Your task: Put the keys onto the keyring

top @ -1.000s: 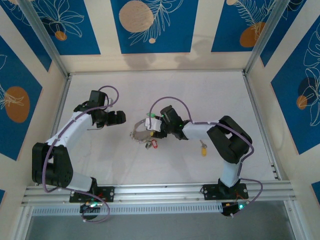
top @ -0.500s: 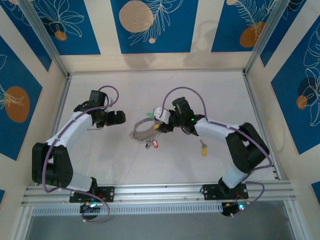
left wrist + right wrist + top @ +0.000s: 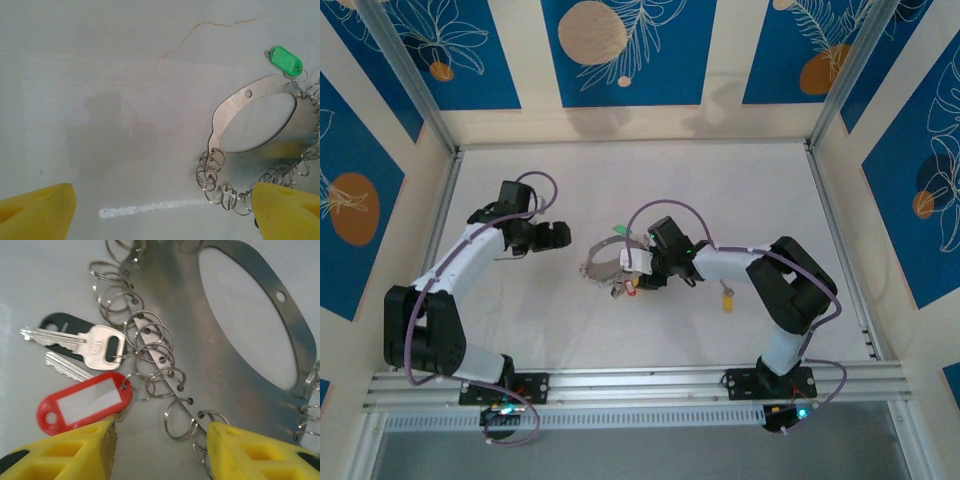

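Nearest to me, a yellow-headed key (image 3: 726, 296) lies alone on the white table (image 3: 720, 190), well apart from the keyring (image 3: 603, 264), out at its 3 o'clock. The right gripper (image 3: 634, 271) hangs low at the keyring's near-right rim, its yellow fingers (image 3: 65, 450) spread apart and clenching nothing. Just ahead of them sits a red tag (image 3: 85, 402) with a blank white label. Beside it is a silver key (image 3: 85, 342) whose stamped mark is too blurred to read, lying over a black tag (image 3: 62, 322). All three hang on the small split rings (image 3: 150, 340) along the flat oval keyring, which rests mid-table. At its 1 o'clock lies a green tag (image 3: 285, 59). At 10 o'clock the left gripper (image 3: 563, 236) hovers, jaws wide and empty.
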Robot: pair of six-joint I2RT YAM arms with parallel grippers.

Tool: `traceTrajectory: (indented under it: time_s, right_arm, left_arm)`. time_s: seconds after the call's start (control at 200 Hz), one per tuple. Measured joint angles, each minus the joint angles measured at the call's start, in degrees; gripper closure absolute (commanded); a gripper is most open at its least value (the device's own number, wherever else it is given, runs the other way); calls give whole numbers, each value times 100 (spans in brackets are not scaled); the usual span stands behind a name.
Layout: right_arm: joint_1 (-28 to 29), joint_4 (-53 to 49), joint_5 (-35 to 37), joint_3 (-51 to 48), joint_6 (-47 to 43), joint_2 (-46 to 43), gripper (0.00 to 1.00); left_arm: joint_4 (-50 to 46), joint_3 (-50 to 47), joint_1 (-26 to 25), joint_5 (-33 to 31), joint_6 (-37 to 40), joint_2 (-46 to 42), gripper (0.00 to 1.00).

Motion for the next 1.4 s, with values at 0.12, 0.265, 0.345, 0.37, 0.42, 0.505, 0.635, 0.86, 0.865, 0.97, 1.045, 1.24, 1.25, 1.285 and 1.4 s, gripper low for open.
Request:
traceTrajectory:
  time_s: [0.12, 0.265, 0.345, 0.37, 0.42, 0.505, 0.635, 0.86, 0.865, 0.97, 1.045, 1.24, 1.25, 1.285, 1.4]
  right_arm:
    - [48, 219, 326, 0, -22, 20, 52]
    - [153, 409, 566, 0, -24, 116, 52]
    - [208, 455, 610, 0, -26, 184, 52]
    - [214, 450, 623, 0, -31, 197, 51]
    - [214, 442, 621, -2, -44, 212, 51]
    - [214, 455, 579, -26, -66, 214, 49]
    - [214, 433, 529, -39, -85, 214, 50]
    - [273, 533, 638, -39, -76, 254, 60]
    - [273, 538, 649, -39, -76, 256, 60]
    - [289, 706, 813, -48, -85, 284, 65]
    - [289, 839, 957, -66, -92, 334, 69]
    - [295, 1099, 1182, -177, -103, 356, 74]
    - [295, 1108, 1182, -179, -105, 356, 75]
    - [299, 1123, 1204, -181, -103, 361, 75]
    - [315, 1163, 1248, -195, -96, 369, 78]
  left_arm:
    - [-13, 0, 0, -2, 0, -2, 9]
    - [-11, 0, 0, -2, 0, -2, 10]
    - [-15, 0, 0, -4, 0, -2, 9]
    - [-15, 0, 0, -4, 0, -4, 9]
    - [-13, 0, 0, -7, 0, -17, 10]
    - [-13, 0, 0, -7, 0, -35, 9]
    - [-17, 0, 0, -7, 0, -35, 10]
    - [-28, 0, 0, -7, 0, -39, 9]
    - [-28, 0, 0, -7, 0, -39, 9]
    - [-31, 0, 0, -7, 0, -57, 9]
    - [-31, 0, 0, -7, 0, -57, 9]
    - [-31, 0, 0, -22, 2, -59, 9]
    - [-31, 0, 0, -24, 2, -59, 9]
    - [-31, 0, 0, -24, 0, -59, 9]
    - [-31, 0, 0, -26, 2, -59, 10]
